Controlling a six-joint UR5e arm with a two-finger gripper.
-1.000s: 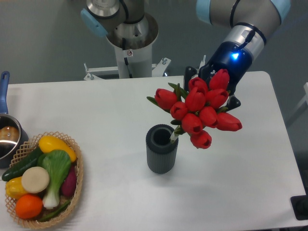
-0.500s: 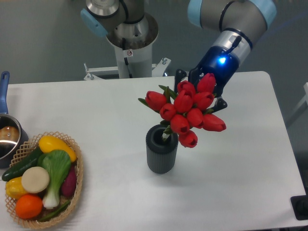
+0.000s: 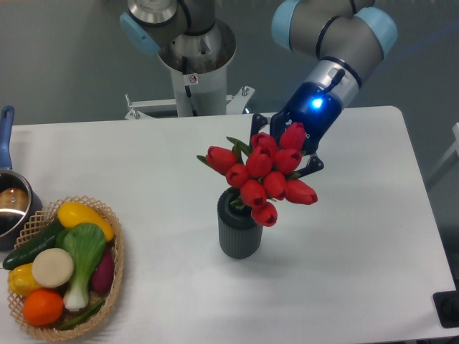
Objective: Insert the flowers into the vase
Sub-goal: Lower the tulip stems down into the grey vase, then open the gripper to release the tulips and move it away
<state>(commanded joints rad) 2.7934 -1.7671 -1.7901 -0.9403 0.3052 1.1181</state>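
Note:
The flowers (image 3: 262, 172), a bunch of red tulip buds with green leaves, tilt to the right over the vase, with their stems reaching down into its mouth. The vase (image 3: 240, 233) is dark grey, ribbed and upright at the table's middle. My gripper (image 3: 285, 145) sits behind the bunch at its upper right, its blue-lit wrist just above. Its black fingers (image 3: 313, 164) show on both sides of the bunch and are shut on it. The buds hide most of the vase's mouth and the stems.
A wicker basket (image 3: 115, 279) with colourful vegetables stands at the front left. A steel pot (image 3: 11, 204) with a blue handle is at the left edge. The robot's base (image 3: 193, 50) rises behind the table. A dark object (image 3: 448, 308) sits at the right front corner.
My gripper has moved left and down with the flowers. The bunch has shifted from right of the vase to over it, and the stems have gone deeper into the mouth.

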